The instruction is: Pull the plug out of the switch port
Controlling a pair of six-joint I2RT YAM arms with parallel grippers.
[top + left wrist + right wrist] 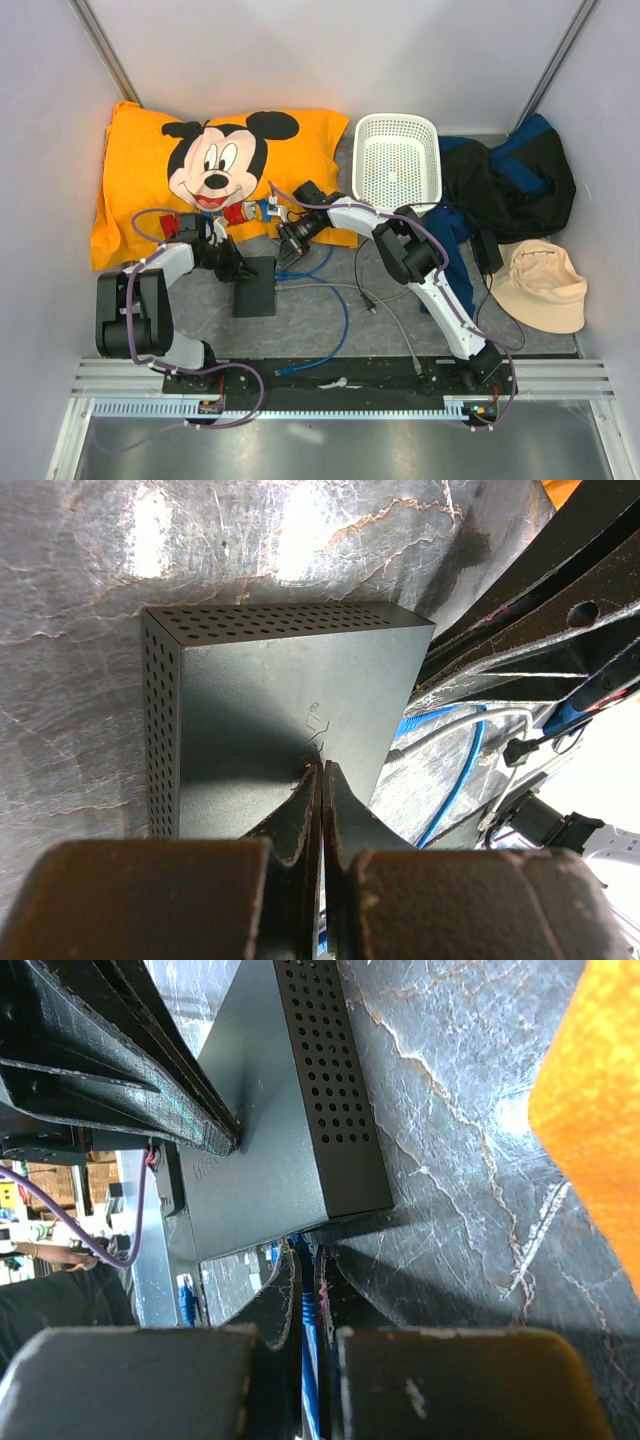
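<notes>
The switch port (pixel 255 292) is a flat dark-grey box lying on the table between the arms. My left gripper (pixel 320 770) is shut with nothing in it, and its tips rest on the box's top face (pixel 270 700). In the top view the left gripper (pixel 238 268) sits over the box's far-left corner. My right gripper (pixel 307 1260) is shut on the blue cable (pixel 309 1350) right at the plug (pixel 301 1244), which sits in the box's narrow edge (pixel 250 1235). From above, the right gripper (pixel 283 250) is at the box's far right corner.
The blue cable (pixel 343 320) loops over the table toward the arm bases, beside a grey cable (pixel 395 320). Behind lie an orange Mickey Mouse shirt (pixel 140 170), a white basket (pixel 397 160), dark clothing (pixel 510 185) and a beige hat (pixel 540 285).
</notes>
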